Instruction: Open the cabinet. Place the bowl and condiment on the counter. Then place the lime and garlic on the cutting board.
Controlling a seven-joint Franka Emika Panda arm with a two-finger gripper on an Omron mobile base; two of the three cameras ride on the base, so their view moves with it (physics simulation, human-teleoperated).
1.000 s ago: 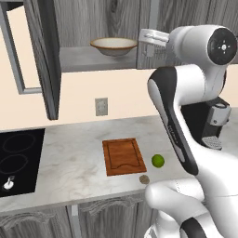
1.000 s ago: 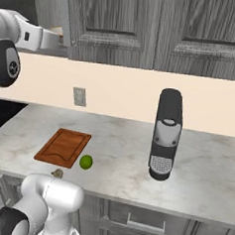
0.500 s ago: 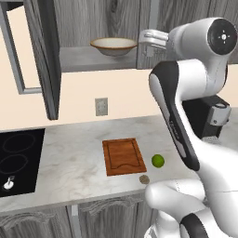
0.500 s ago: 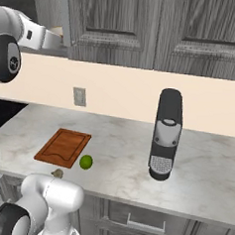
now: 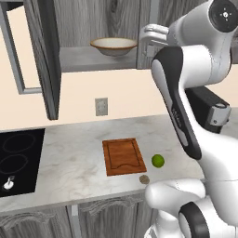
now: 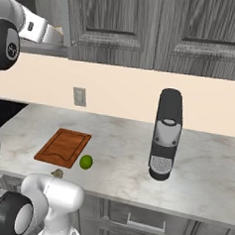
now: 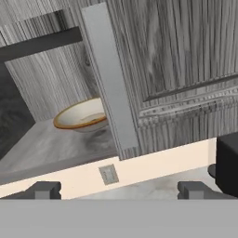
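The cabinet's left door (image 5: 42, 60) stands swung open, and its shelf (image 5: 88, 59) is bare wood around the bowl. The cream bowl (image 5: 114, 45) with a brown rim sits on that shelf, also seen as the bowl (image 7: 83, 115) in the hand view. My gripper (image 5: 145, 41) hovers just right of the bowl at shelf height, open and holding nothing; its fingertips (image 7: 44, 189) stand wide apart. On the counter (image 5: 69, 162) lie the reddish cutting board (image 5: 123, 155), the lime (image 5: 158, 161) right of it and the garlic (image 5: 144, 179) near the front edge. The condiment is hidden.
A black cooktop (image 5: 18, 160) lies at the counter's left end. A dark coffee machine (image 6: 166, 135) stands on the right part of the counter. The cabinet's centre post (image 7: 109, 79) and the shut right doors (image 6: 116, 25) rise close beside my hand. A wall outlet (image 5: 101, 106) sits above the board.
The arm's upper joint has risen a little. The hand has stayed beside the bowl with its jaws open; the things on the counter have not moved.
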